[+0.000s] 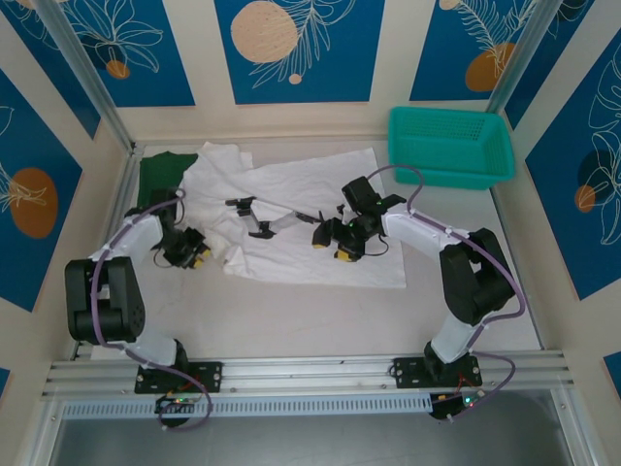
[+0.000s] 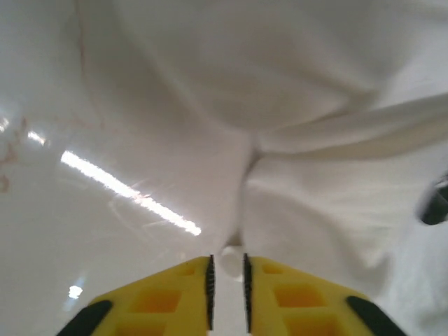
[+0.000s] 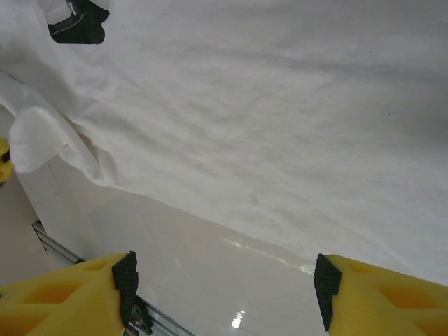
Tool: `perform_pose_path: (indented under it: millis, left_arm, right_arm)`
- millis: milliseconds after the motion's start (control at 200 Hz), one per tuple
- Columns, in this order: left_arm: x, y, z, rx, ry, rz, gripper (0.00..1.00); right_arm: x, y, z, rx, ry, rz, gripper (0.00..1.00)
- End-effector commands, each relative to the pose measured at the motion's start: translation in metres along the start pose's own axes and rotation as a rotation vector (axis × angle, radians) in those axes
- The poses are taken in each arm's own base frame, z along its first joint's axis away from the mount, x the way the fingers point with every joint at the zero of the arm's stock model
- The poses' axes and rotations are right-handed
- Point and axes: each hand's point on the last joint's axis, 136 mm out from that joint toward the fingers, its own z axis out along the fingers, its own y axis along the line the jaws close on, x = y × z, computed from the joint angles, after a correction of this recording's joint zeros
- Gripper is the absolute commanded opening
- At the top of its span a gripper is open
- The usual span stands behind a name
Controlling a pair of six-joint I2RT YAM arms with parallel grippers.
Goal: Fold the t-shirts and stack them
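Cloth covers the middle of my top view: the white t-shirt (image 1: 310, 194) lies spread and rumpled on the glossy pale table (image 1: 320, 320), soft and matte with shallow creases. A small black print (image 3: 77, 24) shows on it in the right wrist view. The dark green t-shirt (image 1: 160, 175) sits bunched at ten o'clock, partly under the white one. A rigid teal mesh basket (image 1: 451, 146) stands at two o'clock.

My left gripper (image 2: 227, 260) is at the white shirt's eight o'clock edge, its yellow fingers drawn to a narrow slot with a nub of white fabric just beyond their tips. My right gripper (image 3: 224, 269) hangs over the shirt toward five o'clock, jaws spread wide and holding nothing, with the hem just ahead.
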Motion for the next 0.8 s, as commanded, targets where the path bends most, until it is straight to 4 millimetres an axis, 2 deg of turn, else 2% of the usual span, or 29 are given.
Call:
perform_pose_path:
  millis: [0, 165, 470, 795]
  left_arm:
    - [0.006, -0.018, 0.017, 0.168, 0.031, -0.033, 0.3]
    - [0.002, -0.025, 0.036, 0.226, 0.058, -0.074, 0.33]
    - [-0.007, -0.033, 0.043, 0.225, 0.061, -0.06, 0.34]
    - [-0.011, -0.05, 0.049, 0.25, 0.083, -0.074, 0.23]
  right_arm:
    - [0.003, 0.0, -0.001, -0.008, 0.029, -0.007, 0.7]
    - [0.006, -0.005, -0.002, 0.002, 0.035, 0.006, 0.7]
    - [0.01, -0.016, -0.007, 0.02, 0.015, 0.03, 0.7]
    - [0.01, -0.02, -0.008, 0.024, 0.014, 0.039, 0.69]
